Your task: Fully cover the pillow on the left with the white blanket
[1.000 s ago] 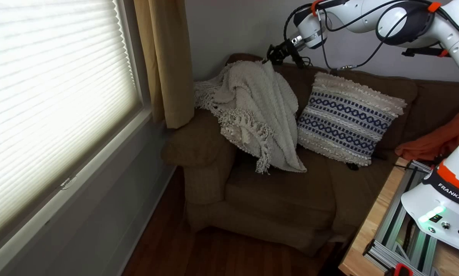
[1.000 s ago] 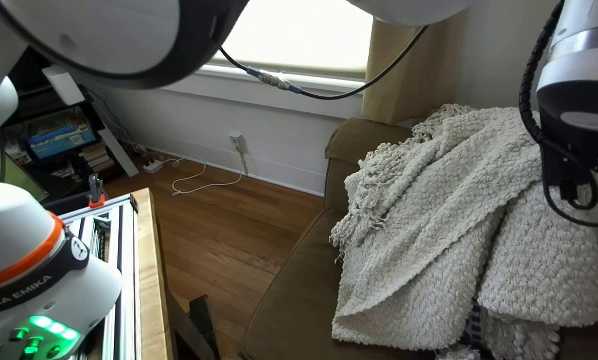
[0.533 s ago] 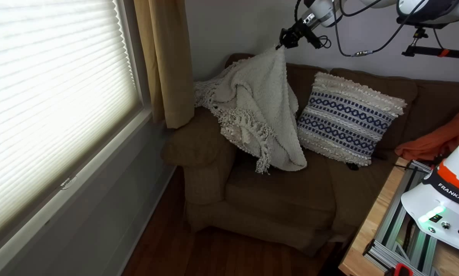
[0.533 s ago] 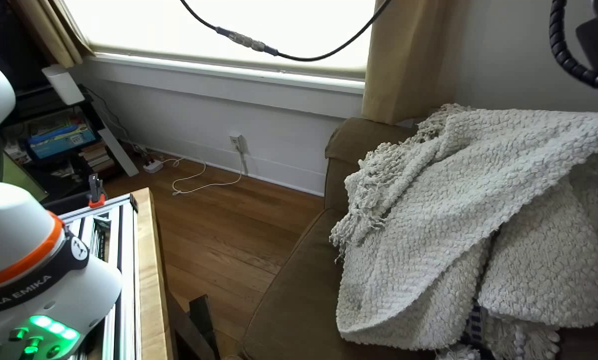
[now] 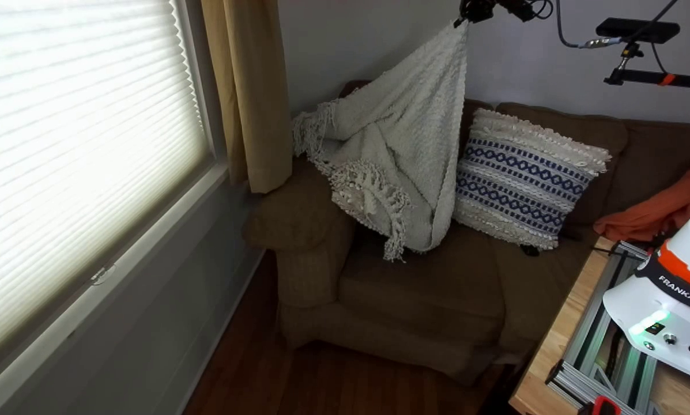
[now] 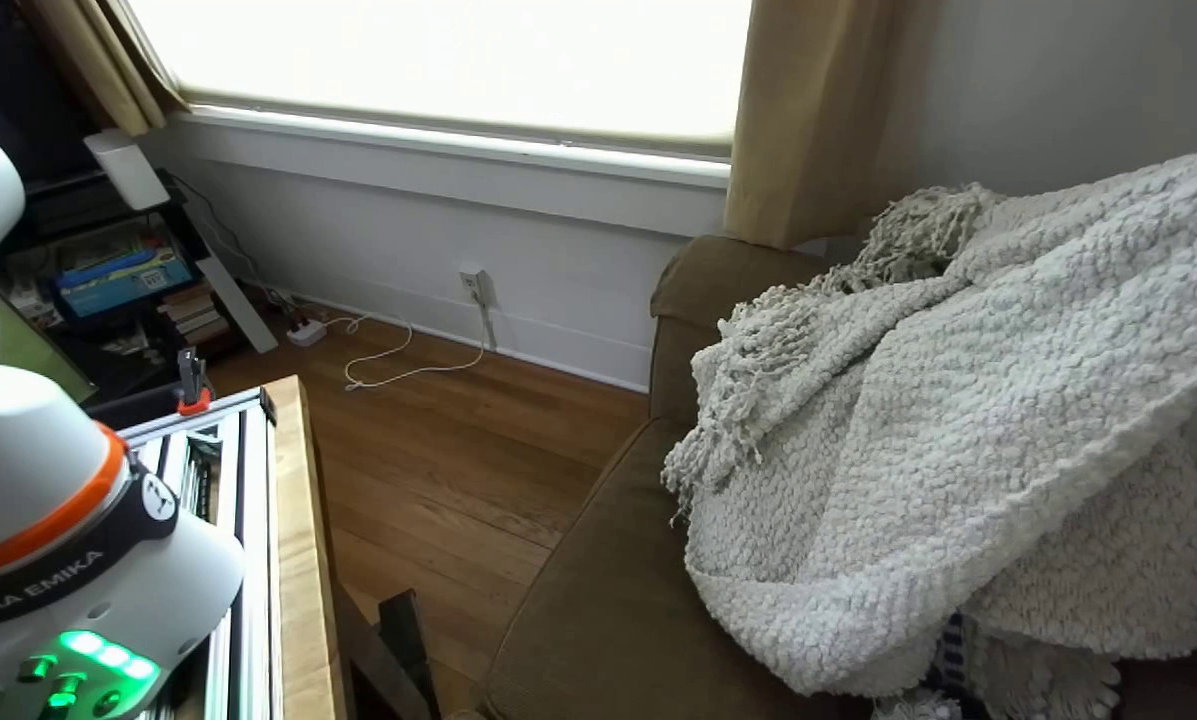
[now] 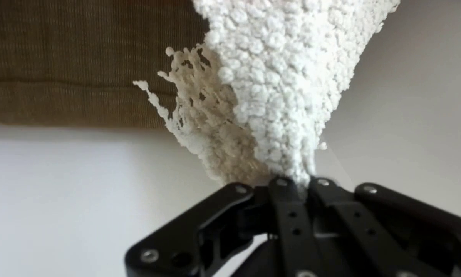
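Above the sofa [image 5: 425,300], the gripper [image 7: 301,184] had its fingers clamped together on a gathered tip of the white blanket [image 5: 402,132], which sloped up taut from beside the armrest [image 5: 290,213]. The step in hand looked to be lifting and drawing that tip across the left pillow [image 6: 950,650], which lay beneath, covered for the most part as far as I could judge. The next move probably called for carrying the tip toward the pillow's bare patch, lowering it there and only then letting go, without pulling the rest away from the armrest. That patch, a navy-and-white strip below the folds, showed in an exterior view where the gripper was out of frame; the right pillow [image 5: 523,178], its stripes plain, appeared in an exterior view where the strip was hidden. Only the wrist view made the grip itself clear, blanket wedged between the fingertips.
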Motion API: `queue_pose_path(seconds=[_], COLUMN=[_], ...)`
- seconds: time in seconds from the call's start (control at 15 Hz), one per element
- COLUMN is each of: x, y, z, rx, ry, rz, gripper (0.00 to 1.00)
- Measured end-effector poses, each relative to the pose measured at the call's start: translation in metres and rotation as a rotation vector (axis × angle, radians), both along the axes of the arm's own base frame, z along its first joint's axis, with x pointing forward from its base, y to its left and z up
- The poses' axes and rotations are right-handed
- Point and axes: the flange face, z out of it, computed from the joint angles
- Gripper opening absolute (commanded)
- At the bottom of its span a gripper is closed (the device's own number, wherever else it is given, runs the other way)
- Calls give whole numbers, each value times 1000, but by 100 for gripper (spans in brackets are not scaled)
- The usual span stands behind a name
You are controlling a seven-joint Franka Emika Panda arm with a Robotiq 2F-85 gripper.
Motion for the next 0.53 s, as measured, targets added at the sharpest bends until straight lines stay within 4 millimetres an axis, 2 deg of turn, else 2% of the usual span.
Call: queue_pose_path(seconds=[0.2,0.53], x=[-25,-63], y=[10,14], z=[40,84], rx=[-58,-162], ry=[-74,-197], rz=[-26,-119], gripper=[1,1])
